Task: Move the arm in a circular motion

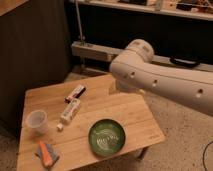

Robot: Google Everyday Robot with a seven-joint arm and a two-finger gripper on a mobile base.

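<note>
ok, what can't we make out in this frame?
The hand: can't be made out; whether hidden behind the large glossy white arm or beyond the frame, unclear.
Arm's base: cut off by the right edge.
Label on the small white box: too blurred to read.
The orange and grey object at front left: too blurred to identify.

The arm (pixel 170 80) was a glossy white tube, thick and rounded, capped by a domed joint, with a row of small dark holes along its side. Its pincer couldn't be made out.
</note>
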